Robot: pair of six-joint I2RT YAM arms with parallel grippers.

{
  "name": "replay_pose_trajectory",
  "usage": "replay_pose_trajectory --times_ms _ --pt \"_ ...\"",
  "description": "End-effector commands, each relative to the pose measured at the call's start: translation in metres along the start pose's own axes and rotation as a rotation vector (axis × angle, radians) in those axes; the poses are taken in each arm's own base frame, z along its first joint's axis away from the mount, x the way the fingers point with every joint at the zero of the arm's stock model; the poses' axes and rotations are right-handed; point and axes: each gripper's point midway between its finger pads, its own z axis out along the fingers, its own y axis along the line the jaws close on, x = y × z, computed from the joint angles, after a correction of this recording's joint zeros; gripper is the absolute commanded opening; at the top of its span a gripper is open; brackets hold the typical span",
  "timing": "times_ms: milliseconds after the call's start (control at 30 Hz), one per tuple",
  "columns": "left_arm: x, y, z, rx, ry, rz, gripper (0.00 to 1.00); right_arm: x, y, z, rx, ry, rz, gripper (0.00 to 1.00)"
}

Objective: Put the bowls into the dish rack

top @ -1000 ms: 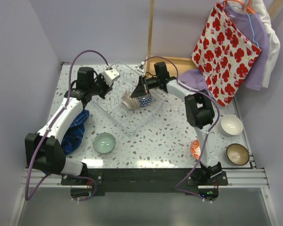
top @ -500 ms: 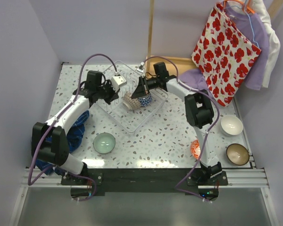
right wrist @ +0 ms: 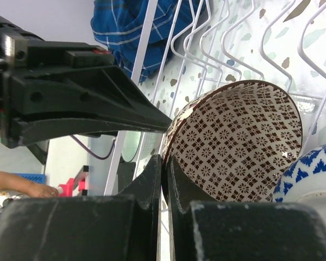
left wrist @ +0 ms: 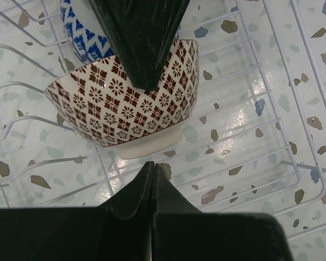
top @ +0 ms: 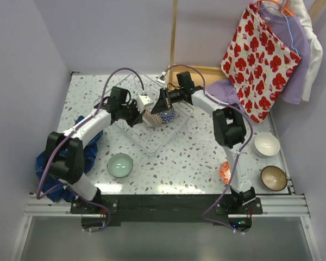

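Right wrist view shows my right claw (right wrist: 163,168) drawn together on the rim of the brown net-patterned ceramic bowl (right wrist: 233,147), with one finger inside the wall and one outside, as far as I can judge. The bowl lies tipped on its side among the prongs of the clear rectangular dish rack (top: 146,142), against a blue-and-white patterned bowl (left wrist: 80,33) racked behind it. My left claw (left wrist: 152,176) has its fingers pressed together on nothing, the tip just beside the bowl's pale foot ring; I can't tell if it touches. I'd treat this bowl as rigid, glazed, slick and chippable, light enough for a rim pinch yet likely to swing about that pinch. The rim is the sensible hold, since the rounded body offers nothing. Letting go calls for care, so the bowl settles between prongs rather than knocking its neighbour. The pale green bowl (top: 120,165) sits on the speckled surface (top: 195,157), well apart from the rack.
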Motion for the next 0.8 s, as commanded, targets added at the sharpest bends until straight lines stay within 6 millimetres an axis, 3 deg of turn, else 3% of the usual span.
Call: replay_pose_trajectory --times_ms 0,200,367,467,567,600,633,667,767 --pt "-0.003 -0.004 0.011 0.033 -0.012 0.027 0.00 -0.004 -0.024 0.000 0.071 -0.020 -0.012 0.00" --pt "-0.008 -0.005 0.024 0.043 -0.021 0.029 0.00 -0.005 -0.027 -0.002 0.082 -0.025 -0.010 0.00" --pt "-0.020 0.005 0.030 0.012 -0.043 0.023 0.00 -0.015 -0.028 -0.014 0.176 -0.039 -0.115 0.18" --pt "-0.027 0.009 0.034 0.003 -0.057 0.026 0.00 -0.027 -0.023 -0.032 0.255 -0.057 -0.187 0.39" --pt "-0.033 0.013 0.037 -0.003 -0.071 0.030 0.00 -0.041 -0.019 -0.057 0.349 -0.098 -0.261 0.52" --pt "-0.035 0.014 0.037 -0.006 -0.075 0.030 0.00 -0.050 -0.020 -0.064 0.389 -0.131 -0.304 0.53" --pt "-0.037 0.015 0.040 -0.006 -0.078 0.032 0.00 -0.062 -0.005 -0.079 0.413 -0.173 -0.351 0.54" --pt "-0.040 0.016 0.041 -0.007 -0.084 0.034 0.00 -0.057 -0.009 -0.082 0.433 -0.176 -0.354 0.54" --pt "-0.046 0.019 0.048 -0.006 -0.099 0.037 0.00 -0.065 0.004 -0.100 0.499 -0.216 -0.420 0.56"
